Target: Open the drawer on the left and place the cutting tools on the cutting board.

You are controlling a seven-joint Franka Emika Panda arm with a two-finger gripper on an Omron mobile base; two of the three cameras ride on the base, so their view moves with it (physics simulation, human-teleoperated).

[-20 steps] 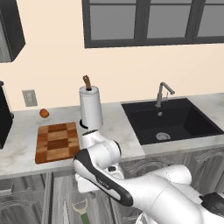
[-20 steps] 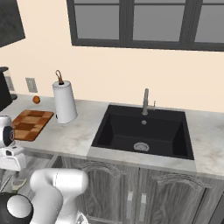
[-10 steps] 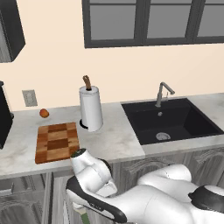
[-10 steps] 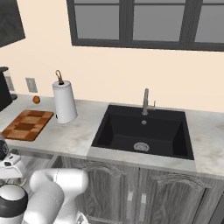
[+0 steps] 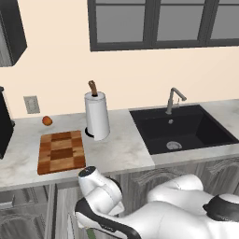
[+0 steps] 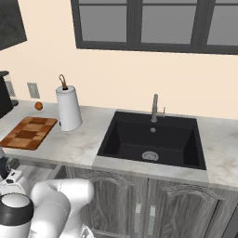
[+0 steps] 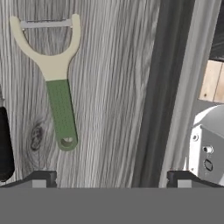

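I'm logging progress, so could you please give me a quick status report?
Gripper open, empty, above the drawer floor. Peeler flat in drawer, knife handle beside it. Cutting board bare. Nothing in the way.

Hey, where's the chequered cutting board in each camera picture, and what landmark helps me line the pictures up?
Left base view: the cutting board lies on the counter at left of centre, left of the paper-towel roll.
Right base view: the board sits at the far left, again left of the roll.
Hand view: I cannot pick it out there; the green-handled peeler lies on grey wood grain.
Shared landmark: the paper-towel roll, in both base views.
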